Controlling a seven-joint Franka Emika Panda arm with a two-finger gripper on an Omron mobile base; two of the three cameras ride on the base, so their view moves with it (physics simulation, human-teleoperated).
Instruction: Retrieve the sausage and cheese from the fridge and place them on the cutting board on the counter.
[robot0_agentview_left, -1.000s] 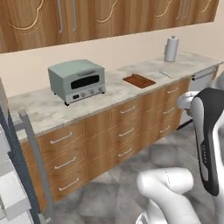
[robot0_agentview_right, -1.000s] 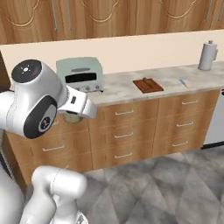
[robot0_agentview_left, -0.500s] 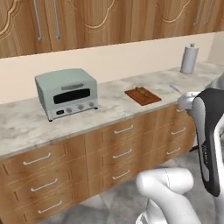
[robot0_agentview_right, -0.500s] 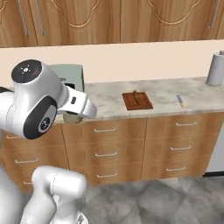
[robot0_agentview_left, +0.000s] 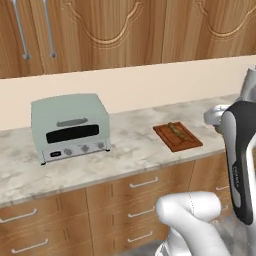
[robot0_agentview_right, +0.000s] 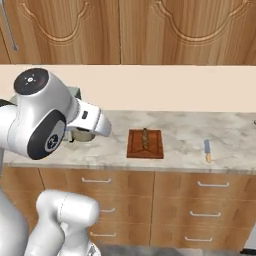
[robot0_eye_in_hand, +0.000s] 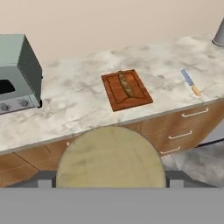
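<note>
The tan round cheese (robot0_eye_in_hand: 109, 159) sits between my gripper's (robot0_eye_in_hand: 110, 180) fingers, large at the bottom of the hand view, and the gripper is shut on it. The hand hangs in front of the counter (robot0_agentview_right: 185, 137), left of and short of the cutting board (robot0_agentview_right: 136, 147), beside the toaster oven. The reddish-brown cutting board (robot0_eye_in_hand: 136, 97) (robot0_agentview_left: 184, 142) lies flat near the counter's front edge. The dark sausage (robot0_eye_in_hand: 126, 84) (robot0_agentview_right: 145, 137) (robot0_agentview_left: 175, 131) rests lengthwise on it. The fridge is out of view.
A pale green toaster oven (robot0_agentview_left: 70, 125) (robot0_eye_in_hand: 15, 74) stands left of the board. A small knife (robot0_agentview_right: 207, 150) (robot0_eye_in_hand: 191, 83) lies to the board's right, and a grey cylinder (robot0_eye_in_hand: 218, 33) stands at the far right. Wooden drawers (robot0_agentview_right: 200, 200) run below, wall cabinets (robot0_agentview_left: 125, 30) above.
The base has driven, so the whole scene shifted: the counter now faces the cameras squarely and closer, with the board nearer the middle. The arm keeps its pose with the cheese.
</note>
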